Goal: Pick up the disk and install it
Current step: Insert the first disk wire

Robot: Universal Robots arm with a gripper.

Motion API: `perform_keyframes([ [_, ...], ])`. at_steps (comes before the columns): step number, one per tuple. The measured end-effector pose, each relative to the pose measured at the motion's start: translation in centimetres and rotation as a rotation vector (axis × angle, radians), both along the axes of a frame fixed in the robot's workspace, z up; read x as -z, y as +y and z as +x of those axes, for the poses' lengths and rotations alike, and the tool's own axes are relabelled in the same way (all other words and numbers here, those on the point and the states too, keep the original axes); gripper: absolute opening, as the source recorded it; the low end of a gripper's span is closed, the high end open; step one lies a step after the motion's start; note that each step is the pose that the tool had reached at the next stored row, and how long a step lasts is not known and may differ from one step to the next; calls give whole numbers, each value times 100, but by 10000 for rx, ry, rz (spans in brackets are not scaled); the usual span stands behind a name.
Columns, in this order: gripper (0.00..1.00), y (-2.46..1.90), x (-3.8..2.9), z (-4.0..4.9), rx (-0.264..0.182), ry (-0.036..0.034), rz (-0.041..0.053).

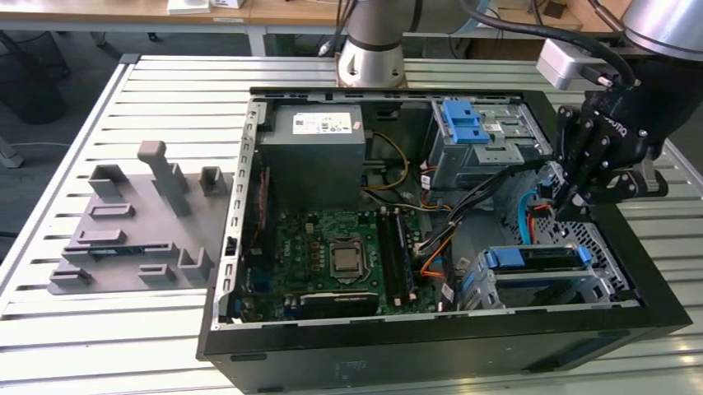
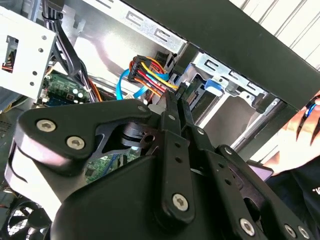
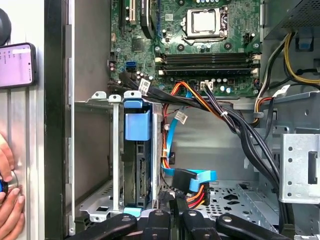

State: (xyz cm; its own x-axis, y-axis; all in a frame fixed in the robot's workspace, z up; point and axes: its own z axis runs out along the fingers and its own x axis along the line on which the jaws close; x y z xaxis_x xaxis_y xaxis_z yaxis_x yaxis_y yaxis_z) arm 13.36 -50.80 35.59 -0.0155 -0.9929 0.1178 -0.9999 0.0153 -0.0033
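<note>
The gripper [image 1: 574, 204] hangs inside the open computer case [image 1: 439, 346], its two black fingers [image 2: 176, 107] pressed together with nothing between them. Their tips sit right at a bundle of red, yellow and orange wires [image 2: 150, 75] ending in a black connector, with a light-blue cable [image 2: 122, 82] looping just behind.

The disk [image 3: 139, 165] is near the gripper, standing on edge in the silver drive cage [image 1: 538, 284], its blue bracket [image 3: 137, 125] showing at the top of the slot. Beyond the gripper, deeper in the case, lies the green motherboard [image 1: 341, 255], and farther still a grey power supply [image 1: 318, 136]. The case rests on a slatted metal surface [image 1: 143, 90]. Outside the case wall, a person's hand [image 3: 7, 195] rests beside a phone [image 3: 17, 65].
</note>
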Motion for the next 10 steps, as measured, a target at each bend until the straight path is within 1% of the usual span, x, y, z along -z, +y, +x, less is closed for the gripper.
perform_keyframes([
  [3,16,0,1,0,0,0,-14],
  [7,18,0,1,0,-1,0,-141],
  [8,24,-1,3,0,-1,0,-177],
  [10,24,-1,7,0,-1,0,-238],
])
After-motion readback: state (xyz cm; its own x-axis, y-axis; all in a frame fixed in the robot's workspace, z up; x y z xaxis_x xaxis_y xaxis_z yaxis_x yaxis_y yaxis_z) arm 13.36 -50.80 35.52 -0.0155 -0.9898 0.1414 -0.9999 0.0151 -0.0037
